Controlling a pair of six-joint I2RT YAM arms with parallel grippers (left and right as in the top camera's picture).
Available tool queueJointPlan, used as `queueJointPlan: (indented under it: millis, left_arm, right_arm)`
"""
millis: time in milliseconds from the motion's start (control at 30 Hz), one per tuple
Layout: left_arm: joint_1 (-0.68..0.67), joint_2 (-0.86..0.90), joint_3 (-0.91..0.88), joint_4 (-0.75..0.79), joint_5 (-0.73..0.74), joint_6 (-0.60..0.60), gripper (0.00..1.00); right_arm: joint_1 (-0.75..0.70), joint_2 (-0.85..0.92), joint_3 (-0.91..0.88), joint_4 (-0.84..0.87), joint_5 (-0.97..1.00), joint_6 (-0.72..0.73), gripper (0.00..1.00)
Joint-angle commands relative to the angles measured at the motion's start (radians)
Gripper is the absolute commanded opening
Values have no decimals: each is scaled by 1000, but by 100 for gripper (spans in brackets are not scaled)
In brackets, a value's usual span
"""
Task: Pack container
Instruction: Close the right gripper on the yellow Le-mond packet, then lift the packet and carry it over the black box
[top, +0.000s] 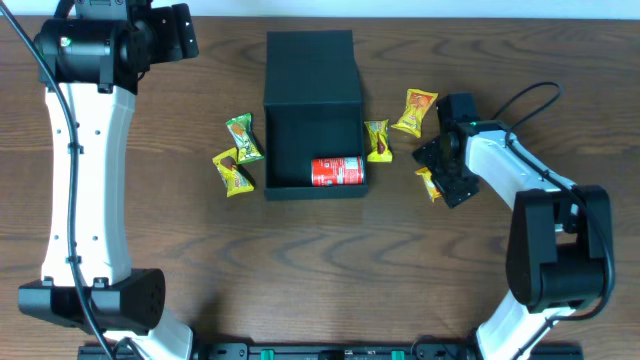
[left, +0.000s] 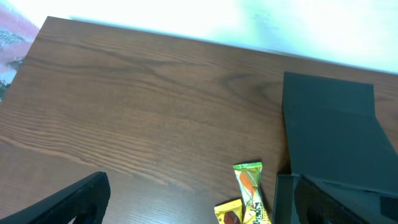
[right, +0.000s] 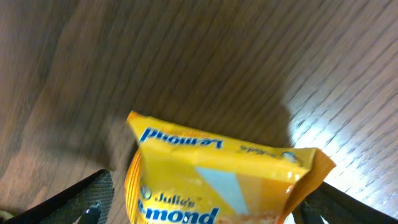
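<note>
Yellow snack packet (right: 224, 174) fills the right wrist view, flat on the worktop (right: 155, 62). Right tool (right: 211, 193) straddles it, fingers spread to either side, no pinch yet. Step in hand, I judge: picking up this packet. Next move calls for closing on it, lifting, and carrying it left over the container wall. Overhead: container (top: 312, 130) mid-worktop, lid flap open at the far side, red can (top: 337, 172) lying inside along the near wall. Second yellow packet (top: 377, 140) sits just beside its right wall, on the likely carry path; third (top: 415, 108) lies farther right. One green and one yellow packet lie left of the container. Left tool (top: 175, 30) is spread, empty, at the far-left corner. Left wrist: container's left side, green and yellow packets near it, bare wood elsewhere.
</note>
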Motion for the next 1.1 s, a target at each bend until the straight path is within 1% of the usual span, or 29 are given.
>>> queueJointPlan:
  millis: [0, 33, 167, 333, 467, 633, 867, 1067]
  left_arm:
    - [8, -18, 1, 0, 0, 16, 95]
    - [8, -18, 1, 0, 0, 16, 95]
    - [8, -18, 1, 0, 0, 15, 95]
    - [8, -18, 1, -1, 0, 15, 95]
    - [8, -18, 1, -1, 0, 15, 96]
    - [8, -18, 1, -1, 0, 15, 95]
    - [8, -18, 1, 0, 0, 15, 95]
    - [8, -18, 1, 0, 0, 15, 95]
  right_arm:
    - [-11, 5, -6, 2, 26, 7, 88]
    - [-10, 5, -6, 2, 26, 6, 87]
    - [-8, 5, -6, 2, 26, 3, 78]
    - [-8, 5, -6, 2, 26, 3, 74]
    - [-8, 5, -6, 2, 26, 3, 67]
    - [-8, 5, -6, 2, 26, 3, 64]
    - [-8, 5, -6, 2, 21, 0, 58]
    - [-8, 5, -6, 2, 20, -2, 55]
